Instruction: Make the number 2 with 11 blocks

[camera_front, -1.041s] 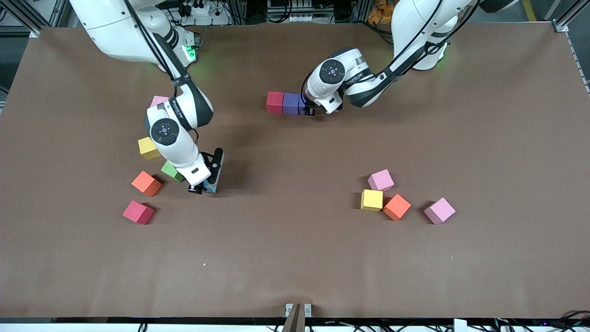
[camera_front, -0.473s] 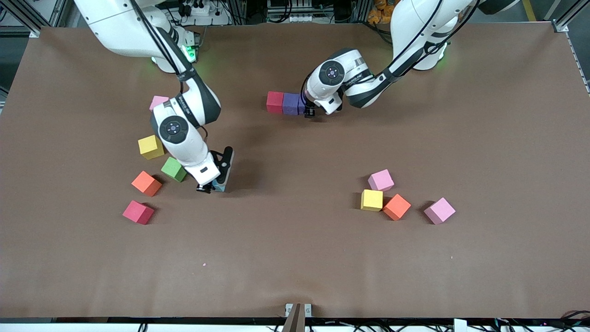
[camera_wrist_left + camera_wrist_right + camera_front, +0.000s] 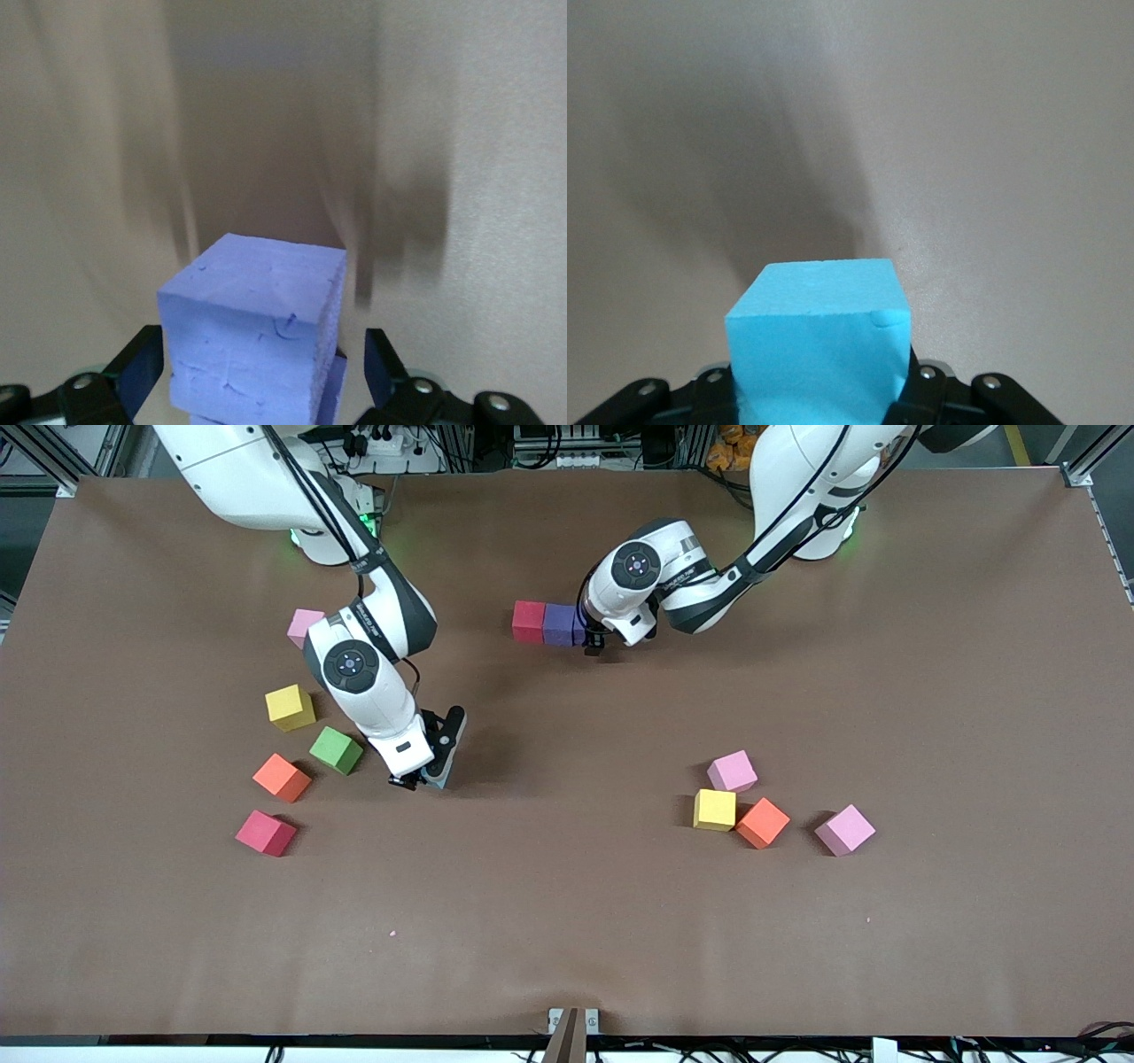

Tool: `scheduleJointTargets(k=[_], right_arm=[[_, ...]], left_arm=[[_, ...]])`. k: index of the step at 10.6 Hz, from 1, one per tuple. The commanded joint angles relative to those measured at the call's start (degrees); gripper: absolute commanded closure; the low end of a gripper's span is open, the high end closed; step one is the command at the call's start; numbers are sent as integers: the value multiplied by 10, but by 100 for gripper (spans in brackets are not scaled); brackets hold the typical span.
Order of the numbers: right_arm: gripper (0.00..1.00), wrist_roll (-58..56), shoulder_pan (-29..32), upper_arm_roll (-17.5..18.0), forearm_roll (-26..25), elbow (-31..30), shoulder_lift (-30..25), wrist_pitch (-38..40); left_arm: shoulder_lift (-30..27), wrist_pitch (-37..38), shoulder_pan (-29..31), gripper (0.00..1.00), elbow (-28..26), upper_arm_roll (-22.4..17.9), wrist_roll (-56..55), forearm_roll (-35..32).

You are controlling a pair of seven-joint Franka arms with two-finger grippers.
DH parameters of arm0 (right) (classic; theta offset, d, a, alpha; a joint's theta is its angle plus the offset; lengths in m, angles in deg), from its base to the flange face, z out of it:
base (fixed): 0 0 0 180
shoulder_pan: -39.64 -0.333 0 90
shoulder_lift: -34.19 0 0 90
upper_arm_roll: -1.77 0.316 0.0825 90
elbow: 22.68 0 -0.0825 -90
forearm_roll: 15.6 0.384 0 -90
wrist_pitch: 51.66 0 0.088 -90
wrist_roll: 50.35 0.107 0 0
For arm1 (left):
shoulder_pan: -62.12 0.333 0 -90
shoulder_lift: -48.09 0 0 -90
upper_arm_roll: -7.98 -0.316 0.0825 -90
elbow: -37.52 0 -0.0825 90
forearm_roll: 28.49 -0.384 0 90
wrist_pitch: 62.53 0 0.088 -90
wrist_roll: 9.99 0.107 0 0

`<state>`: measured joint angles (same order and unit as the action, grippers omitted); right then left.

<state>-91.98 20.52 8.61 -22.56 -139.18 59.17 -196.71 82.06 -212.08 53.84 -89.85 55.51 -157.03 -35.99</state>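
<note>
The left end effector (image 3: pixel 592 640) stands released around the outer of two purple blocks (image 3: pixel 251 336) beside the red block (image 3: pixel 529 621) — the digit's top row. The right end effector (image 3: pixel 423 777) is clenched on the blue block (image 3: pixel 819 343) over the bench (image 3: pixel 567 921), presumably heading there.

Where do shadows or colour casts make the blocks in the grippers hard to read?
Left wrist view: streaky shadows smear the table; the purple block reads bluish, with gaps to both fingers. Right wrist view: soft shadow, the blue block clear. Front view: the right gripper mostly hides the blue block, the left gripper sits in shadow.
</note>
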Motion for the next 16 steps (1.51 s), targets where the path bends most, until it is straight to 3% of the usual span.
scheduleJointTargets(k=[1,5,9,10,14,16], right_arm=[[66,44,4,19,-2,1,-6,23],[66,131,0,45,-2,7,-4,27],[66,143,0,49,-2,7,-4,27],[66,166,0,50,-1,7,-4,27],[66,401,-13,105,-1,8,-7,55],[66,568,-64,110,-2,16,-3,55]], left_arm=[[-49,20,1,0,-9,6,-7,6],[-65,39,14,0,-9,18,0,8],[-64,103,148,0,15,81,69,6],[-63,136,156,0,34,81,89,7],[-51,201,207,0,107,77,168,6],[-51,226,250,0,124,76,238,3]])
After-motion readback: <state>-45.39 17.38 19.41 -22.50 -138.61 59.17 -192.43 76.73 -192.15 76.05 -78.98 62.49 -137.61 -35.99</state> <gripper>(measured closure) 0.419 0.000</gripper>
